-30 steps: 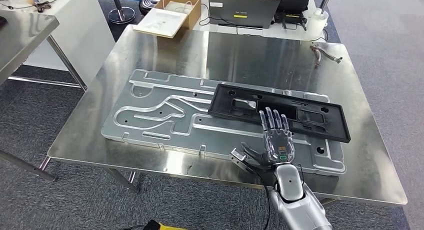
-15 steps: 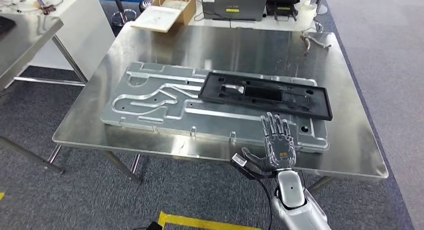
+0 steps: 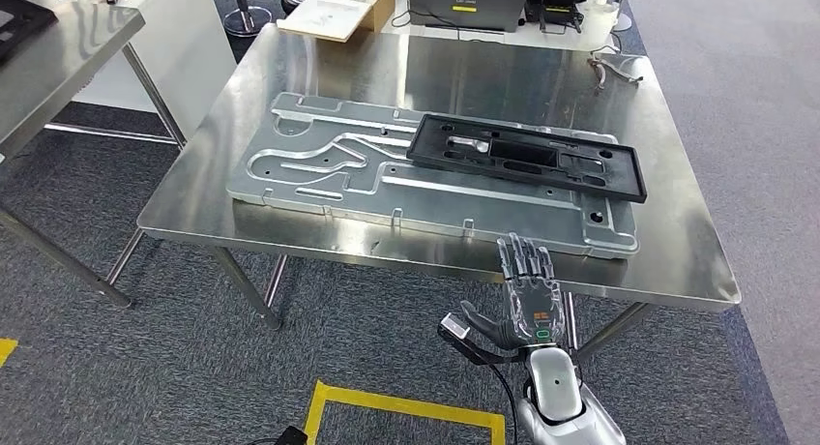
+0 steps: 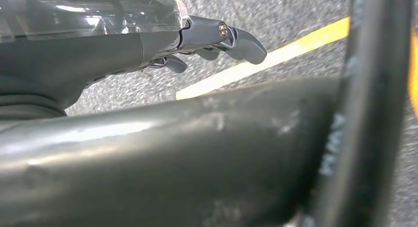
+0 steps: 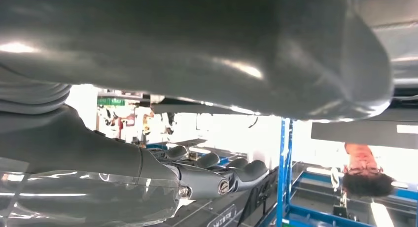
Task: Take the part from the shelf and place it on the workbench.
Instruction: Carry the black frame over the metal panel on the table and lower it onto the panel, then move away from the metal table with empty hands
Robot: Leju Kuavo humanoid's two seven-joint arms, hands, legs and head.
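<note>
Part: we see the black frame [image 3: 527,158] lying on the grooved plate [image 3: 319,164], workbench [image 3: 464,77].
Right hand [image 3: 527,295]: fingers spread, empty.
Left hand [image 4: 148,37]: empty, fingers loosely curled.

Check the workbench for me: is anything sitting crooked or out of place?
Mostly fine. The black part lies flat on the metal fixture plate, slightly skewed to its edges, its right end overhanging the plate's right edge. The right hand is open, off the workbench.

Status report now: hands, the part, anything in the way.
Right hand open, fingers spread, holding nothing, off the steel workbench edge. Left hand holds nothing. Flat black plastic frame part lies on the machined aluminium plate. Nothing in the way.
</note>
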